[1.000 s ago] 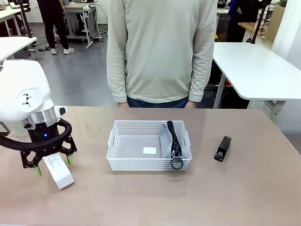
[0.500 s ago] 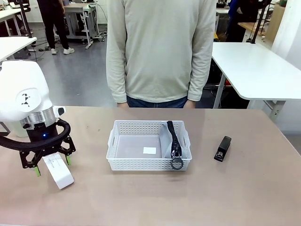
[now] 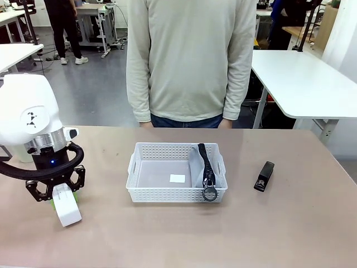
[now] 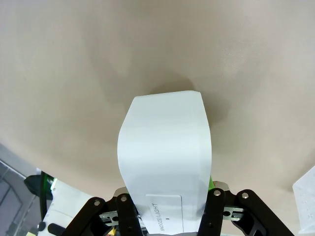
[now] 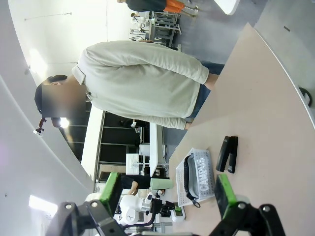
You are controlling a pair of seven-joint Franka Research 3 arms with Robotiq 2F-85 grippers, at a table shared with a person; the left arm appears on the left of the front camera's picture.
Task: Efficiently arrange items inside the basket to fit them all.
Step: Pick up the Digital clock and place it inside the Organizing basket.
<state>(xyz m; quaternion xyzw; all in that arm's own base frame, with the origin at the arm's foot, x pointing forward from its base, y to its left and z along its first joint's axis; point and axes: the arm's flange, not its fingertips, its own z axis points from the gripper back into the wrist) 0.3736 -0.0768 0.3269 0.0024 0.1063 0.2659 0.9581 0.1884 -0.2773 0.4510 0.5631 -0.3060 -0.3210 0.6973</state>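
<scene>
Clamped tight around the white box [image 3: 67, 209], the left gripper [image 3: 57, 195] likely needed a level lift toward the basket's [image 3: 167, 195] bare half.

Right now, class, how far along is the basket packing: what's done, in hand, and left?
Done: grey pouch lies at the right end of the basket. In hand: left fingers shut on the white box. Left: that box, the stapler and the cup, all outside.

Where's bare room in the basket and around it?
The basket floor is bare from its left wall to the grey pouch; right end is crowded. The table is free between basket and stapler, and between basket and the white box in the left gripper.
</scene>
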